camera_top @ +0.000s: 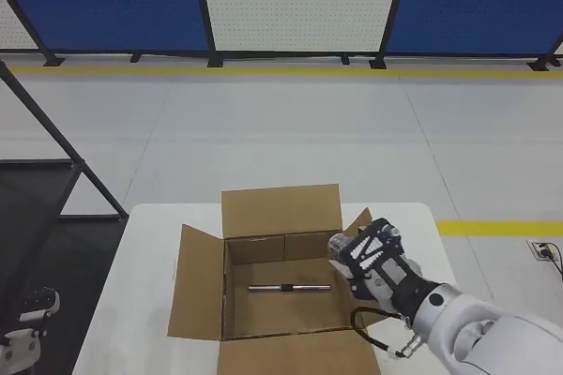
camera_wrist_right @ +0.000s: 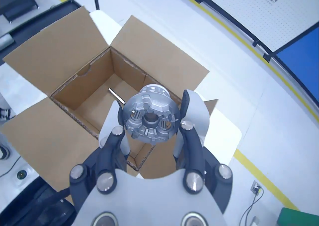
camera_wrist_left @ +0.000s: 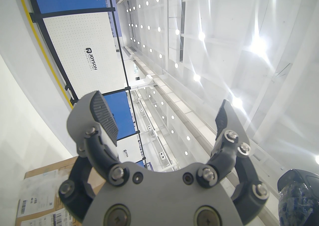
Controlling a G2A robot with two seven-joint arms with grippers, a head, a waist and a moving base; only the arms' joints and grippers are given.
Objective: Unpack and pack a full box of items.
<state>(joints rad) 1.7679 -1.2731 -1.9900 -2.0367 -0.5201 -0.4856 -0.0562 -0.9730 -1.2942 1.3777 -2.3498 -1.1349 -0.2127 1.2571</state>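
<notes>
off to the left of the bench, the left hand (camera_wrist_left: 162, 108) points up toward the ceiling with its ribbed fingers (camera_wrist_left: 104, 114) spread wide and nothing between them; a labelled carton (camera_wrist_left: 47, 194) sits close by it. on the white bench (camera_top: 145, 281) stands the open cardboard box (camera_top: 281, 211), all four flaps folded outward. on its floor lies a thin metal rod (camera_top: 289, 288), running left to right about midway between the near and far walls and touching neither side wall. at the box's right edge the right hand (camera_top: 366, 251) is pinching a cast metal housing (camera_wrist_right: 152, 117), a round, flanged part with a central bore and windows cut in its face. the two fingers clamp on opposite sides of its rim, and the part hangs above the right side of the box opening, clear of the cardboard. the housing looks heavy and fully rigid, with hard, smooth metal faces that could slip against the pads, so a firm squeeze across the rim, as here, or across the narrower barrel behind it, seems the soundest hold. it should be set down low, not dropped, since its weight could dent the box floor. the rod looks stiff, light and prone to rolling; taking it at mid-length, across its axis, would keep it level.
</notes>
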